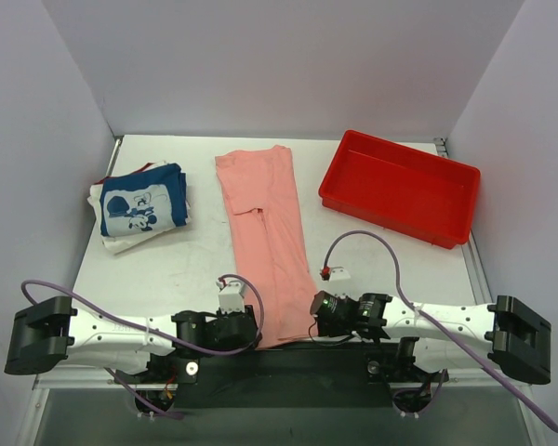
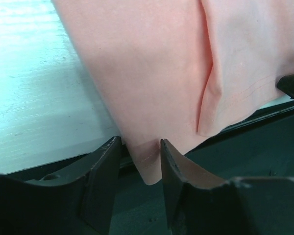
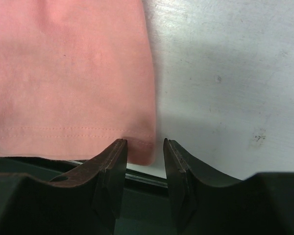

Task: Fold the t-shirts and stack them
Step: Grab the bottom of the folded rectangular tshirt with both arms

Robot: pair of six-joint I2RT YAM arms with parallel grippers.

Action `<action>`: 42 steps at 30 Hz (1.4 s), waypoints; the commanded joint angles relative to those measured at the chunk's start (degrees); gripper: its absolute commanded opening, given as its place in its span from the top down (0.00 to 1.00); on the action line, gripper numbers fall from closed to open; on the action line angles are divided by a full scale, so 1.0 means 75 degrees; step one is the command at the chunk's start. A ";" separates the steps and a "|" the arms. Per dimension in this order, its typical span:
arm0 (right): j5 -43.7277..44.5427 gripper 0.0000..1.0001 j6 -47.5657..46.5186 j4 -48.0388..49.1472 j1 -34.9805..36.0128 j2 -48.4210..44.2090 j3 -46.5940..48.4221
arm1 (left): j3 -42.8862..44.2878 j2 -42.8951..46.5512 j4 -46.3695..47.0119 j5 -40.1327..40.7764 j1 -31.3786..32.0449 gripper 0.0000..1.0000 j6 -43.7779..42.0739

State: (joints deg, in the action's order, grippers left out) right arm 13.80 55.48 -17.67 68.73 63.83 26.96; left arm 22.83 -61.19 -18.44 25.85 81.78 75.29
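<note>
The salmon-pink t-shirt (image 1: 265, 232) lies folded into a long strip down the middle of the table, its hem hanging over the near edge. My left gripper (image 1: 253, 329) is open at the hem's left corner. In the left wrist view the corner of the pink shirt (image 2: 152, 166) hangs between my left gripper's (image 2: 139, 143) spread fingers. My right gripper (image 1: 318, 308) is open at the hem's right corner. In the right wrist view the pink hem (image 3: 137, 149) sits between my right gripper's (image 3: 144, 142) fingers. The navy mouse-print t-shirt (image 1: 141, 206) lies folded on a white one (image 1: 121, 243) at the left.
A red plastic tray (image 1: 400, 186) stands at the back right. A red cloth edge (image 1: 135, 171) shows behind the navy shirt. The dark front rail (image 2: 264, 127) runs under the hanging hem. White walls close in the table on three sides.
</note>
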 commanded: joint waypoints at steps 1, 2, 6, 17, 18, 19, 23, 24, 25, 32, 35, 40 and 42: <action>0.0058 0.64 0.0079 -0.0140 0.0094 0.0090 0.0038 | -0.0349 -0.0045 -0.0929 -0.0212 0.0077 0.53 0.0134; 0.0058 0.64 0.0079 -0.0140 0.0094 0.0114 0.0038 | -0.0383 -0.0033 -0.0859 -0.0212 0.0077 0.55 0.0145; 0.0035 0.69 0.0090 -0.0140 0.0141 0.0184 0.0050 | -0.0734 0.0060 -0.0286 -0.0445 0.0077 0.60 0.0145; 0.0046 0.80 0.0231 -0.0187 0.0223 0.0161 -0.0009 | -0.1262 0.0400 0.0255 -0.0575 0.0077 0.93 0.0356; 0.0046 0.81 0.0231 -0.0198 0.0211 0.0161 -0.0020 | -0.1274 0.0435 0.0243 -0.0575 0.0077 0.93 0.0356; 0.0070 0.81 0.0219 -0.0210 0.0223 0.0161 -0.0021 | -0.1286 0.0471 0.0255 -0.0563 0.0077 0.93 0.0356; 0.0093 0.81 0.0301 -0.0292 0.0223 0.0173 -0.0020 | -0.1275 0.0588 0.0150 -0.0505 0.0077 0.96 0.0368; 0.0116 0.82 0.0313 -0.0315 0.0223 0.0161 -0.0044 | -0.1274 0.0611 0.0150 -0.0493 0.0077 0.99 0.0356; 0.0140 0.82 0.0336 -0.0374 0.0211 0.0149 -0.0056 | -0.1274 0.0635 0.0150 -0.0493 0.0077 1.00 0.0356; 0.0374 0.85 0.0489 -0.0597 0.0223 -0.0307 -0.0149 | -0.1286 0.1009 0.0278 -0.0481 0.0077 1.00 0.0216; 0.0410 0.85 0.0524 -0.0632 0.0223 -0.0518 -0.0184 | -0.1298 0.1255 0.0267 -0.0481 0.0077 1.00 0.0192; 0.0398 0.73 0.0512 -0.0574 0.0234 -0.0940 -0.0243 | -0.1321 0.1654 0.0150 -0.0399 0.0077 1.00 0.0181; 0.0281 0.69 0.0489 -0.0469 0.0234 -0.1163 -0.0337 | -0.1321 0.1818 0.0138 -0.0388 0.0077 1.00 0.0181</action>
State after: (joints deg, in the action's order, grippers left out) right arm 14.17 58.54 -19.49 70.04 57.19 25.52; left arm 12.84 -49.21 -16.19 22.15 82.35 77.12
